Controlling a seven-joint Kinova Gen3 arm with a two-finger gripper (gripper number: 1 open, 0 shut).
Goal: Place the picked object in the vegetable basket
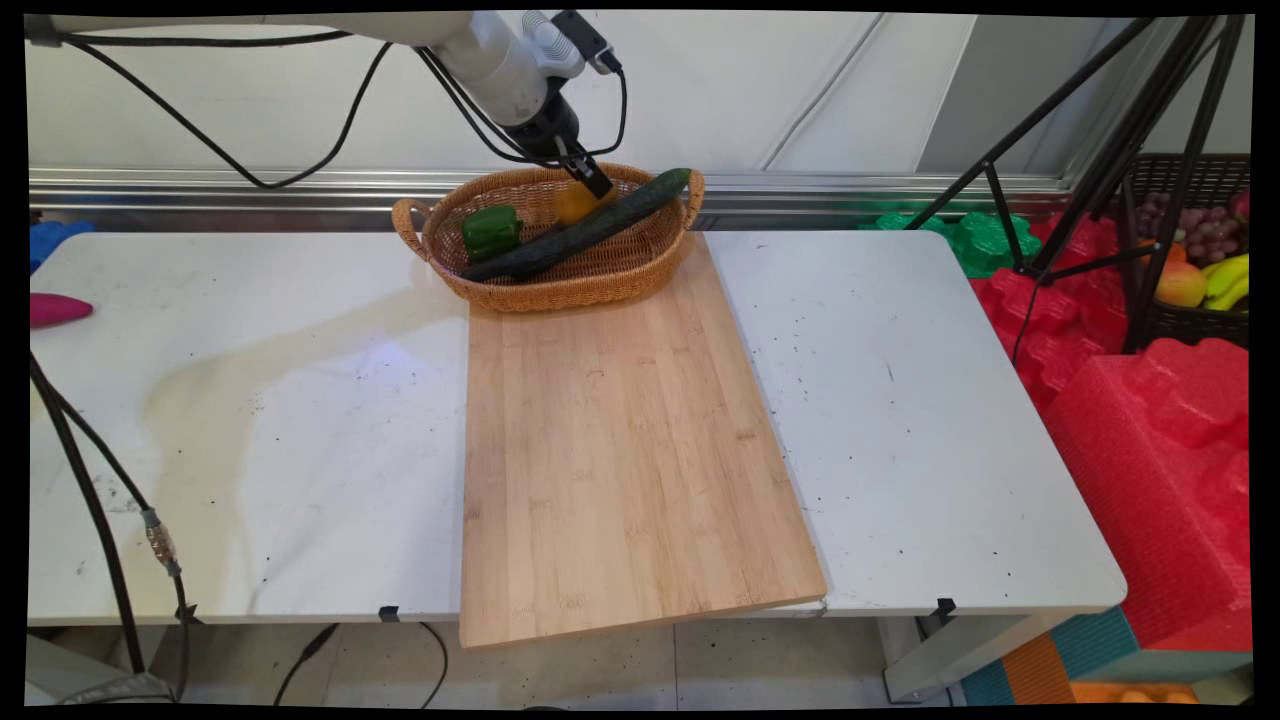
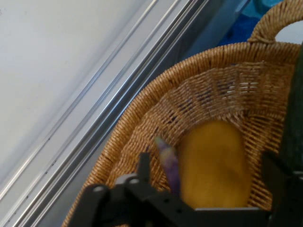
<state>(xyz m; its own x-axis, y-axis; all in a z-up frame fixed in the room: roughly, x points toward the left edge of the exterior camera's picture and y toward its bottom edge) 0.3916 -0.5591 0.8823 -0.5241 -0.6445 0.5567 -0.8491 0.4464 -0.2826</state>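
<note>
Nearest the camera, a bamboo board (image 1: 625, 450) lies on the white table (image 1: 280, 420), its near end jutting past the table's front edge. At the table's left edge lies a pink thing (image 1: 55, 309), only partly in view. To the right, off the table, are red foam blocks (image 1: 1150, 440), a tripod (image 1: 1120, 150) and a dark crate of fruit (image 1: 1195, 250).

On the board's far end stands a wicker basket (image 1: 600, 285). In it a green pepper (image 1: 491, 231) sits at the left, and a long cucumber (image 1: 580, 228) lies slantwise, its far tip resting on the right rim. Behind the cucumber is a yellow fruit (image 1: 578, 203).

From the upper left the hand (image 1: 597, 184) reaches down into the basket, right at the yellow fruit. Seen from the hand, its fingers stand apart on either side of the fruit (image 2: 214, 165), with a small purple thing (image 2: 168, 163) beside the left finger (image 2: 143, 165); whether the pads touch the fruit I cannot tell
</note>
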